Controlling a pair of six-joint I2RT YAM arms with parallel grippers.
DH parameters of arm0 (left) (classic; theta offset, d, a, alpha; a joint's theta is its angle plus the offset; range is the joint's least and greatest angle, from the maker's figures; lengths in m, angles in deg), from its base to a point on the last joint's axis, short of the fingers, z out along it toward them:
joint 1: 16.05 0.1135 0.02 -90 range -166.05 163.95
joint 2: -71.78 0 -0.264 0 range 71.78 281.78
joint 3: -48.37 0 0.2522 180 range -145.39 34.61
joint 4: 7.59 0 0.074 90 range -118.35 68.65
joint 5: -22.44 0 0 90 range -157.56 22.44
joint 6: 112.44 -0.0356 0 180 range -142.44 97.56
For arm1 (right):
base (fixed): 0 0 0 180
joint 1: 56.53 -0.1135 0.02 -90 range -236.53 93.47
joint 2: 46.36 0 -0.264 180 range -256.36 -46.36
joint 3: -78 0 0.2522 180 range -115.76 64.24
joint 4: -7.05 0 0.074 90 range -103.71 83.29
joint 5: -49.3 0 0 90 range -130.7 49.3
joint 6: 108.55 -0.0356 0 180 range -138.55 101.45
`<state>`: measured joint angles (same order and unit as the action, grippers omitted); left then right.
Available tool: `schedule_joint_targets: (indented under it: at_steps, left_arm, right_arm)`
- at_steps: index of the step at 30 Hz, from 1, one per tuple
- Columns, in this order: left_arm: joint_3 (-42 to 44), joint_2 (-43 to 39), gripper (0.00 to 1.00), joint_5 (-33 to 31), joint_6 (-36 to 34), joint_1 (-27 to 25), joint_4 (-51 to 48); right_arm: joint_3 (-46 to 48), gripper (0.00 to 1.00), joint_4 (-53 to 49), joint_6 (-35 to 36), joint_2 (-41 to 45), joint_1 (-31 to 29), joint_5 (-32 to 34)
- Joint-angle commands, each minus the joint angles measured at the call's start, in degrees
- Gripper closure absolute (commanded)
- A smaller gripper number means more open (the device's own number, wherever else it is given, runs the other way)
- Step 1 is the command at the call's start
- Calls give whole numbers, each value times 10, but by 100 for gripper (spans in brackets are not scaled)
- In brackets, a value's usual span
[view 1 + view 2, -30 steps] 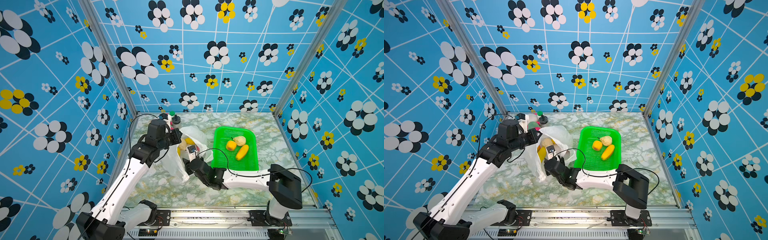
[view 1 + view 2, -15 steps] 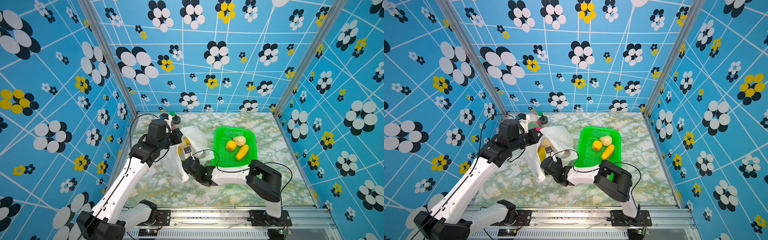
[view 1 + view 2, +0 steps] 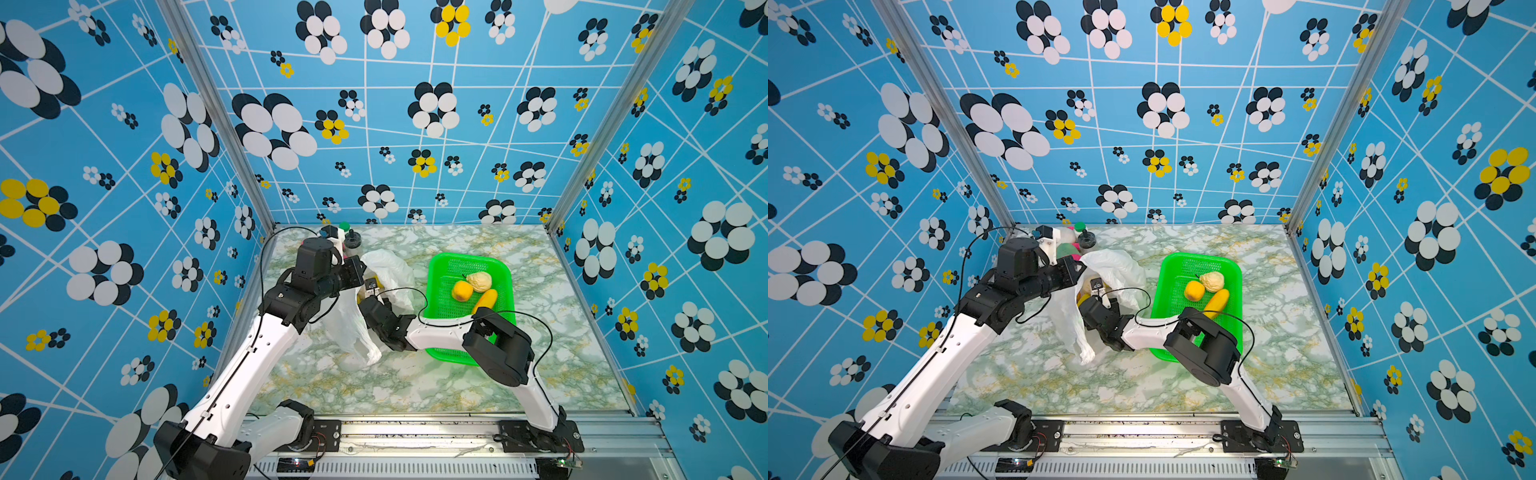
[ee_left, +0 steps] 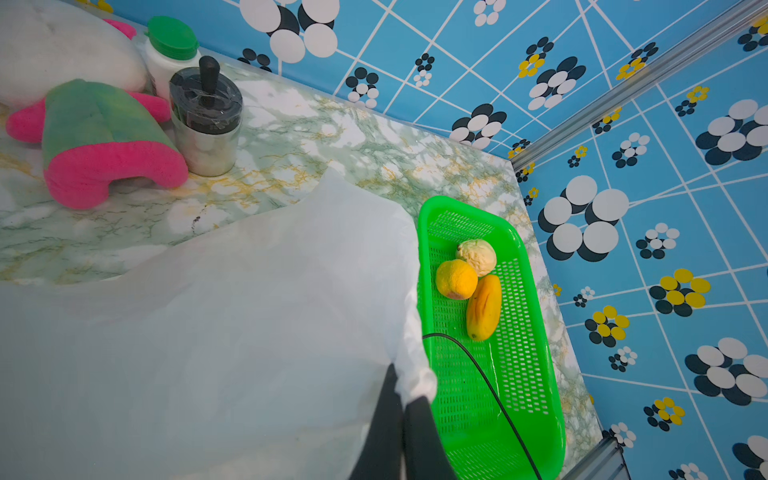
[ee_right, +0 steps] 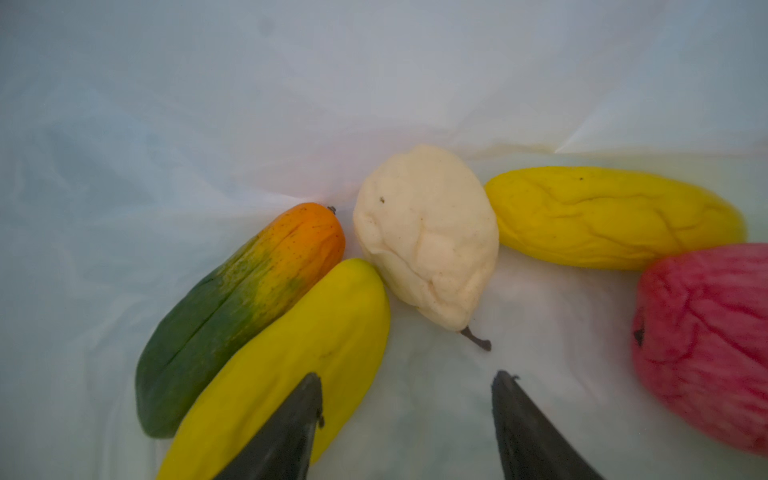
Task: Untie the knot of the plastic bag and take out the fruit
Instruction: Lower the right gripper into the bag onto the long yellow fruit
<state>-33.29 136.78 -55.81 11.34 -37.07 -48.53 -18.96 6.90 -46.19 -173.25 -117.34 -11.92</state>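
The white plastic bag [image 3: 390, 266] [image 4: 249, 332] lies left of the green basket with its mouth held open. No knot shows. My left gripper [image 4: 405, 386] is shut on the bag's edge and lifts it. My right gripper [image 5: 407, 376] is inside the bag, open, with nothing between its fingers. One finger lies over a yellow fruit [image 5: 299, 353]. Beside that one are a green-orange fruit [image 5: 241, 316], a cream one [image 5: 428, 237], another yellow one [image 5: 611, 216] and a pink-red one [image 5: 706, 340]. In the basket sit an orange fruit [image 3: 461, 290], a cream one [image 3: 479, 281] and a yellow one [image 3: 485, 300].
The green mesh basket [image 3: 434, 282] stands right of the bag, with my right arm's elbow over its near end. At the back left corner are a pink, green and white plush toy [image 4: 95, 141], a white bottle with a green cap [image 4: 170, 54] and a metal canister [image 4: 205, 120].
My right gripper has pushed further into the bag and its jaws have spread wider. The right arm's elbow has swung left over the basket. The left gripper has kept its hold.
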Motion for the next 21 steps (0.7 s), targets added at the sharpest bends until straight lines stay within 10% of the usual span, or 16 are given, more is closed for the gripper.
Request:
schedule_joint_targets:
  at_steps: [1,21]
  left_arm:
    - [-9,6,100,16,-12,4,11]
    - [-5,6,100,35,-9,4,22]
  right_arm:
    - [-32,29,-29,11,-31,5,-5]
    - [-207,13,-59,31,-158,36,-60]
